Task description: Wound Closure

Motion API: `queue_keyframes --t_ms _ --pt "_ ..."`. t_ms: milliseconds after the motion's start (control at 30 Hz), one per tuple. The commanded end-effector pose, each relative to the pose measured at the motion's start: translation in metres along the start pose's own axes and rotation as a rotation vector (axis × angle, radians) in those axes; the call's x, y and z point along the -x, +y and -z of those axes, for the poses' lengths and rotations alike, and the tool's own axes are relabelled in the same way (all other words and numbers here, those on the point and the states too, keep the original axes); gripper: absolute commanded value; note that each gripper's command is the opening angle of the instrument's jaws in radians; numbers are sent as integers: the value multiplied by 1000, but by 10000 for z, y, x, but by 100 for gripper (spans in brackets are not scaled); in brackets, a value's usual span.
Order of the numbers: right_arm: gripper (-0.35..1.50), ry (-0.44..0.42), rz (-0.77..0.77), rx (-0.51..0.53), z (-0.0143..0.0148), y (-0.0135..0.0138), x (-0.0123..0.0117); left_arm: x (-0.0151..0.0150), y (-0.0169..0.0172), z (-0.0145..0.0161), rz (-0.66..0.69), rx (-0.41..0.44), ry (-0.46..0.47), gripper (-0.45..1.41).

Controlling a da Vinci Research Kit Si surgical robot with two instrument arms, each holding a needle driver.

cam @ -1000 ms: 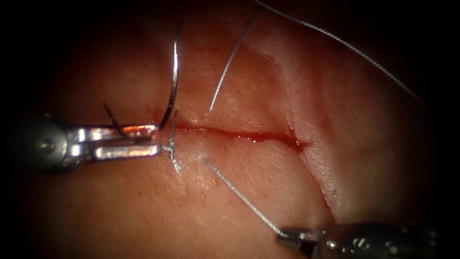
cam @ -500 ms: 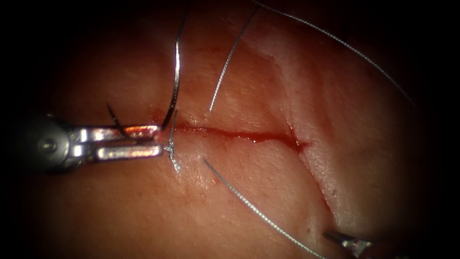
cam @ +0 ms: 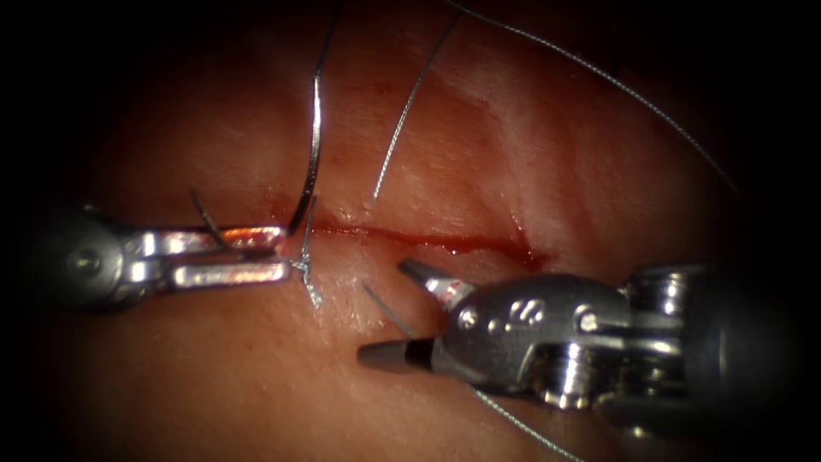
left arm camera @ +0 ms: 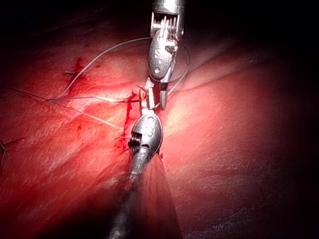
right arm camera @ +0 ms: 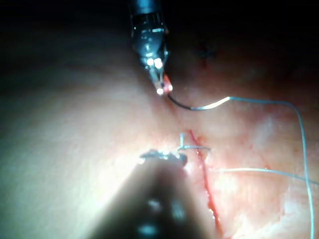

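Illumination and surround: a single lit field bounded by darkness.

In the endoscope view, the light was concentrated on the middle of the tissue (cam: 479, 171), where the surface was rendered bright and moist with a soft sheen. Brightness was reduced progressively toward the margins, and the dark surround (cam: 34, 51) was left without discernible detail at every corner. In the left wrist view, the surface was lit strongly at one patch (left arm camera: 199, 119) and was lost to shadow away from it. In the right wrist view, a paler and more diffuse light was spread across the surface (right arm camera: 75, 149), and darkness was recorded beyond it.
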Motion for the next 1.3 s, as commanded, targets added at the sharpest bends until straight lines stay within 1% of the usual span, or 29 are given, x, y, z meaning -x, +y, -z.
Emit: queue_keyframes --t_ms 33,67,100,167,233,300,333,367,400,433,467,500,533,667,767,900,933,1033,1067,1200,1233,1300 --pt "124 -8 6 7 -22 -2 7 5 2 -5 0 1 1 -45" --pt "124 -8 6 7 -22 -2 7 5 2 -5 0 1 1 -45" --pt "123 -11 15 18 -38 3 19 5 2 -5 0 4 3 -45" --pt "119 -24 19 23 -47 6 25 5 3 -6 0 4 3 -45" --pt "108 -43 24 26 -55 10 31 5 3 -6 -1 5 4 -45" --pt "87 -72 29 26 -59 12 37 5 3 -6 -1 6 4 -45" --pt "67 -88 50 24 -59 14 40 5 3 -5 -1 6 4 -45" --pt "61 -100 87 22 -58 14 42 5 3 -5 -1 6 4 -45" --pt "40 -111 114 18 -56 15 44 5 3 -6 -1 6 5 -45" --pt "-17 -125 136 13 -53 14 47 5 3 -6 -1 7 5 -45" --pt "-35 -133 151 8 -50 13 50 5 3 -6 -1 7 5 -45" --pt "-35 -132 166 3 -45 12 51 5 3 -6 -1 7 5 -45" --pt "-35 -133 187 -12 -34 8 56 6 3 -5 -1 7 5 -45" --pt "-35 -138 206 -39 -16 -2 66 7 4 -6 -2 8 5 -45" --pt "-35 -140 226 -84 1 -14 76 7 4 -7 -3 8 5 -45" --pt "-35 -142 247 -118 19 -23 85 7 4 -6 -3 8 6 -45" --pt "-35 -140 256 -130 30 -26 93 7 4 -6 -3 8 6 -45" --pt "-35 -148 256 -142 44 -29 106 7 4 -6 -3 8 6 -45" --pt "-35 -158 254 -151 55 -31 119 7 3 -7 -2 8 6 -45" --pt "-35 -178 244 -167 77 -33 144 7 3 -7 -2 8 6 -45" --pt "-35 -188 238 -174 88 -33 153 7 3 -8 -2 8 5 -45" --pt "-35 -190 213 -177 96 -32 158 7 3 -8 -2 7 5 -45"
